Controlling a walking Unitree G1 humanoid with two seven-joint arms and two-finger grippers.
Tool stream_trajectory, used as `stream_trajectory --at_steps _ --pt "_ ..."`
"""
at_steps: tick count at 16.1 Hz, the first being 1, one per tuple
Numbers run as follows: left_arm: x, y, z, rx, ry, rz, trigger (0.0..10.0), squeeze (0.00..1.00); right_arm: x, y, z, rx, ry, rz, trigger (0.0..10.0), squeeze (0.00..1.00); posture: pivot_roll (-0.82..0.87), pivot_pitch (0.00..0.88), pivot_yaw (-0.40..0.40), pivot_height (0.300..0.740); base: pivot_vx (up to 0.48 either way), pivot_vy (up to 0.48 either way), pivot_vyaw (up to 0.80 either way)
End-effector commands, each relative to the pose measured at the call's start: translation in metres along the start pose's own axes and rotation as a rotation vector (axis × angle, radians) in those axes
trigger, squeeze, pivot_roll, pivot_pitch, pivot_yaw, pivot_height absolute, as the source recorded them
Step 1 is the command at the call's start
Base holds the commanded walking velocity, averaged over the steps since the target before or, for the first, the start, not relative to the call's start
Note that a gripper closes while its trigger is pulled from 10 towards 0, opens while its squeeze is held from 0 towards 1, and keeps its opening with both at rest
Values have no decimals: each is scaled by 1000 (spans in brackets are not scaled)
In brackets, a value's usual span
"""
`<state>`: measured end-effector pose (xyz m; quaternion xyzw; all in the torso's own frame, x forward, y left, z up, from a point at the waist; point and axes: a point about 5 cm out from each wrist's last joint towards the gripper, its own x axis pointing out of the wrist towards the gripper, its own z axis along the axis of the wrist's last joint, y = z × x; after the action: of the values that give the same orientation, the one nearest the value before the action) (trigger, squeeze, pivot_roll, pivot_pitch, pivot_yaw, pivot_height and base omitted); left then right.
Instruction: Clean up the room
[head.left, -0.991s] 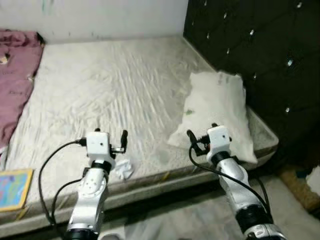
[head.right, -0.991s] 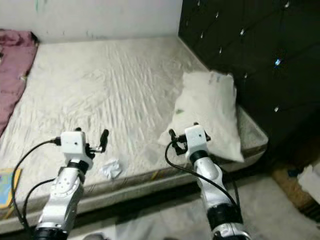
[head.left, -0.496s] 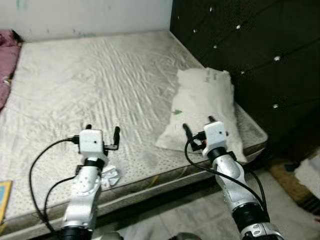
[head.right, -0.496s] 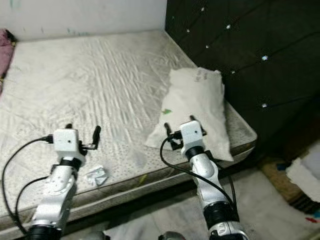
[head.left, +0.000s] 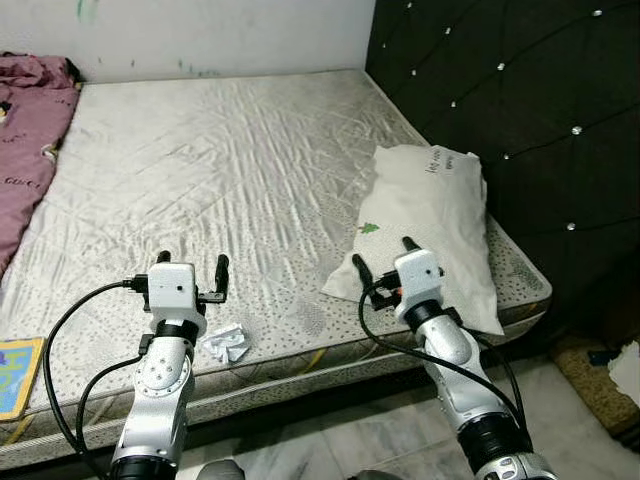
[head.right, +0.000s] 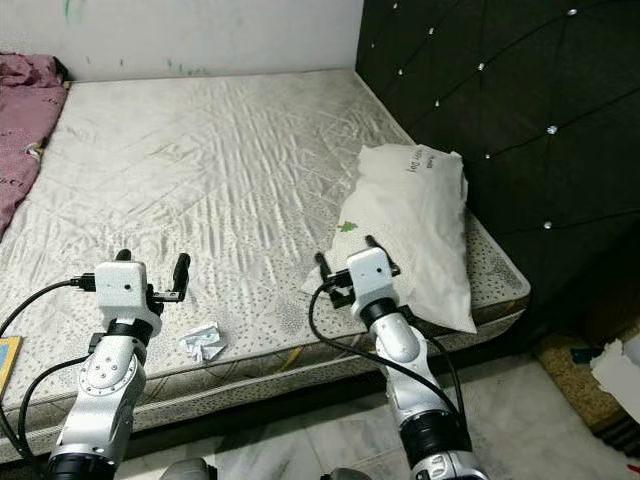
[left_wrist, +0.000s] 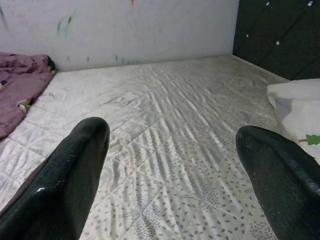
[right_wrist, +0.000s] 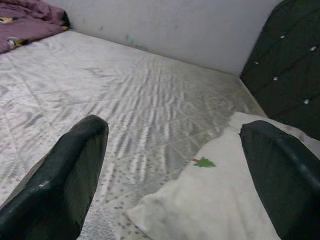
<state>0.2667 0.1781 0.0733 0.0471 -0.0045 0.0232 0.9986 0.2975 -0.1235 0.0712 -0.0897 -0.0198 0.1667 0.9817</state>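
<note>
Faintly, unreadable dark writing atop white pillow (head.left: 432, 215).

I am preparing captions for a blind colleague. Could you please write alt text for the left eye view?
Two silver robot arms reach over the near edge of a bare mattress, the left tool and the right tool both open and empty. A crumpled paper lies beside the left arm, and a white pillow lies by the dark tufted headboard.
</note>
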Motion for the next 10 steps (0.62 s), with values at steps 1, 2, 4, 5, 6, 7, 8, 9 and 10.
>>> stream_trajectory --at_steps 1,2,4,5,6,7,8,9,10 --pt "1 0 -2 9 24 1 10000 0 1 -7 1 8 8 -45 10000 0 60 41 -73 740 0 0 0" --pt "0 -1 -2 25 37 1 10000 0 1 -10 0 9 26 -72 10000 0 60 41 -73 740 0 0 0" --pt "0 -2 -3 31 47 -6 10000 0 3 -8 1 -35 26 -70 10000 0 61 43 -68 740 0 0 0" --pt "0 -2 -4 12 51 -13 10000 0 4 -8 0 -64 44 -78 10000 0 61 42 -67 740 0 0 0" --pt "1 -2 -5 0 59 -23 10000 0 3 -6 0 -55 39 -62 10000 0 59 41 -66 740 0 0 0" --pt "1 -3 -5 1 60 -26 10000 0 3 -5 0 -35 36 -53 10000 0 60 40 -66 740 0 0 0" --pt "1 -3 -5 3 62 -27 10000 0 3 -4 0 -29 31 -50 10000 0 60 41 -65 740 0 0 0" --pt "1 -3 -6 6 68 -25 10000 0 3 -5 -2 -15 50 -53 10000 0 61 40 -65 740 0 0 0" --pt "1 -3 -6 5 69 -23 10000 0 3 -5 -3 -6 51 -60 10000 0 61 40 -65 740 0 0 488"
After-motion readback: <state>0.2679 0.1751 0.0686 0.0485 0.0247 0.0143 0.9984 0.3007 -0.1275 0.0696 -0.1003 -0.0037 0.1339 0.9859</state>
